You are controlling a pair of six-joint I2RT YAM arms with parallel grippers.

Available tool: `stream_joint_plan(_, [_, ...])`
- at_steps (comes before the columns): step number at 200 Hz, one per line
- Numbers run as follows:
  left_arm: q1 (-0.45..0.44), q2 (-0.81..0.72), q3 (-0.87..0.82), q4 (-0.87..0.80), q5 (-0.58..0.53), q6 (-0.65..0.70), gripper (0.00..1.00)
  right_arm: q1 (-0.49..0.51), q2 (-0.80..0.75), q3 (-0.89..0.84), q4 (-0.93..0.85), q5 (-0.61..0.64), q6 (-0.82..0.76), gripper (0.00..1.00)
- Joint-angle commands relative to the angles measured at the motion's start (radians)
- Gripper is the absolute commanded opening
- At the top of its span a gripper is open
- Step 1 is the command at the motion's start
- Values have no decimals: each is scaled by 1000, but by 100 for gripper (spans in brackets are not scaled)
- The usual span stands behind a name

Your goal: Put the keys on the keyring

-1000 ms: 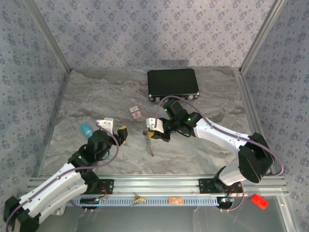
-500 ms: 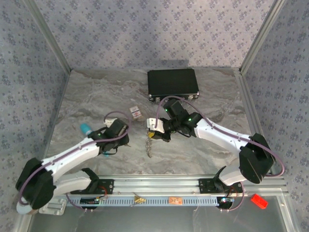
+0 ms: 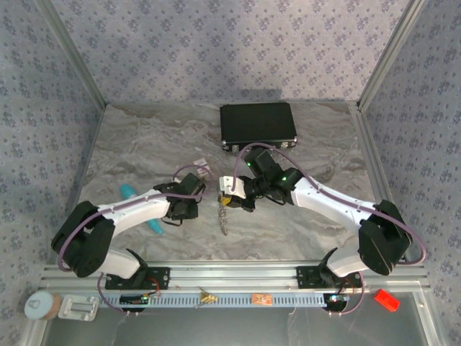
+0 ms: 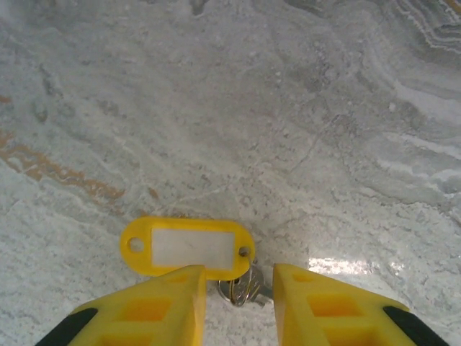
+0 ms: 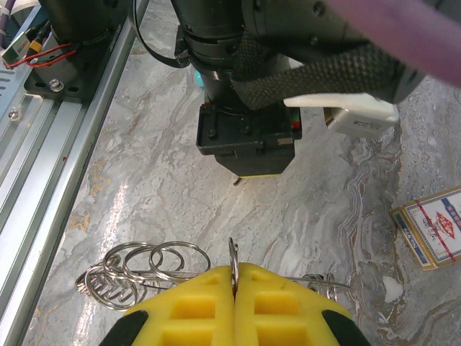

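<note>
Far L, a smooth teal plastic cylinder point(image 3: 129, 191) lies on the grey veined marble-look tabletop point(image 4: 216, 108), glossy in spots. L arm runs low from its base toward centre, wrist tipped down. The L gripper point(image 4: 239, 306), with chunky yellow moulded fingers point(image 4: 169, 306), points at the tabletop and its fingers stand apart. Lying flat between and just ahead of the tips is the yellow-tagged key point(image 4: 189, 247): an oval plastic fob w/ white label insert, plus a small silvery split ring and blade at its R end, sitting in the gap. I can't tell if the pads touch the metal. At centre, the R gripper point(image 5: 234, 277) has its ribbed yellow fingers pressed together on one thin upright loop of the silvery wire keyring point(image 5: 109, 287); the other round loops fan out to its L, lifted off the tabletop. R arm folds at the elbow far R, forearm reaching L. Beside it lies a small red-white-blue card box point(image 5: 432, 227); a black rectangular case point(image 3: 258, 124) sits at the back.
</note>
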Motion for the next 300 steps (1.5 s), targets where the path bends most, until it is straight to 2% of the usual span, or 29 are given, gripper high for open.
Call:
stream_joint_plan(1, [6,21,30,-25,-1,45,25,-6,-25,-7,-10,-16,-10,0])
stream_joint_plan(98, [-9,7,9,-45,-8,23,23,-7,-24,-8,-14,-17,-12,0])
stream_joint_plan(147, [-10,21,7,-33,-10,30,15,-8,-29,-6,-19,-15,-12,0])
stream_joint_plan(260, [-11,28,-8,-31,-2,16,14,-8,-27,-4,-20,-15,-13,0])
stream_joint_plan(300, [-12,21,-4,-38,-5,20,4,-7,-27,-3,-22,-16,-13,0])
